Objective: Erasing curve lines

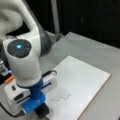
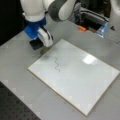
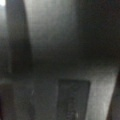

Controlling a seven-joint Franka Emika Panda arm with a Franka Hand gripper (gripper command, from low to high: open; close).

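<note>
soft blur throughout | glare patch (image 2: 89,59) on board | wrist view dim

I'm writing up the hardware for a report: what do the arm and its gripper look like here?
The arm is glossy white with rounded segments and a dark grey joint section. Its last segment has a round dark cap with a small blue-lit dot. Below it sits a bright blue collar, then the gripper: a white body with black trim and a dark block at its tip. A black cable loops beside the white body in a front view.

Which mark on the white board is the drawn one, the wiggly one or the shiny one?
The wiggly curve lines: thin, dark, nearer the hand. The bright patch is glare.
</note>
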